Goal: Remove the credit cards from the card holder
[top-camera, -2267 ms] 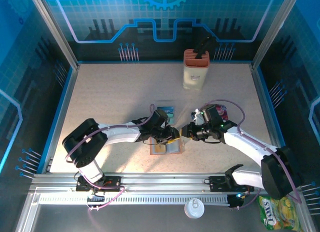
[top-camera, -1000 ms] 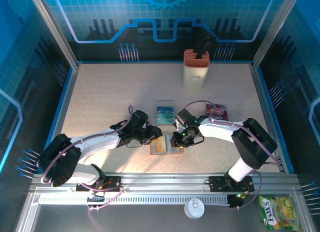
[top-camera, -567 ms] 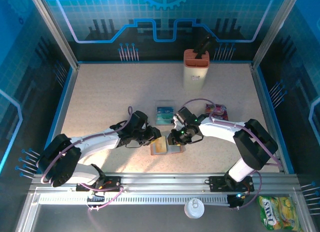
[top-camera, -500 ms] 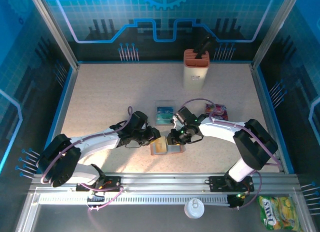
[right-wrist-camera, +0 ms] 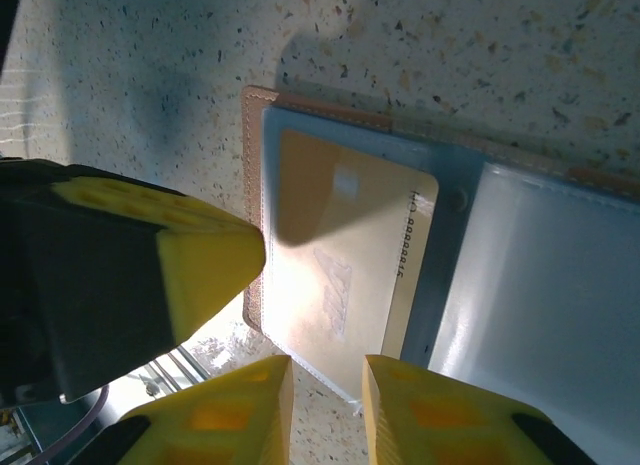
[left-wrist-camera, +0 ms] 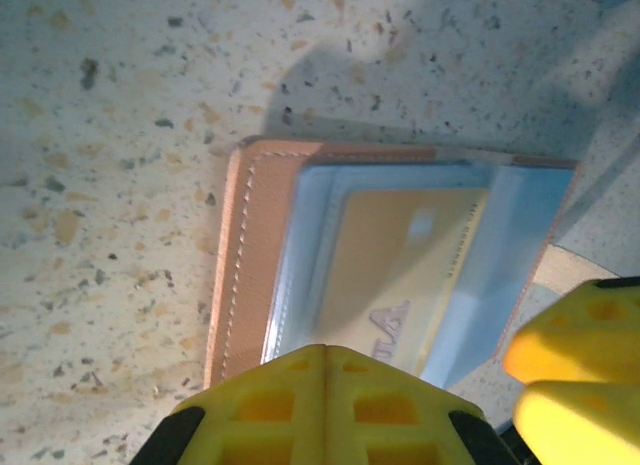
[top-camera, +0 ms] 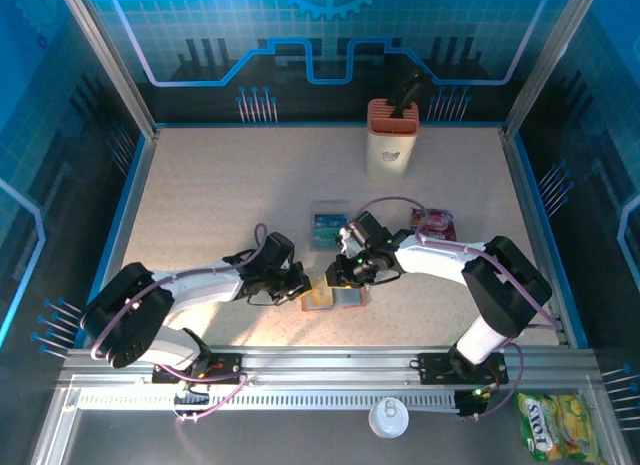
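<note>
Orange card, apparently under card holder film

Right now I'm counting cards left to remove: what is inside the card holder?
The card holder lies open with one orange-tan card in a clear pocket. The other pocket looks empty. Anything tucked beneath that card is covered.
</note>
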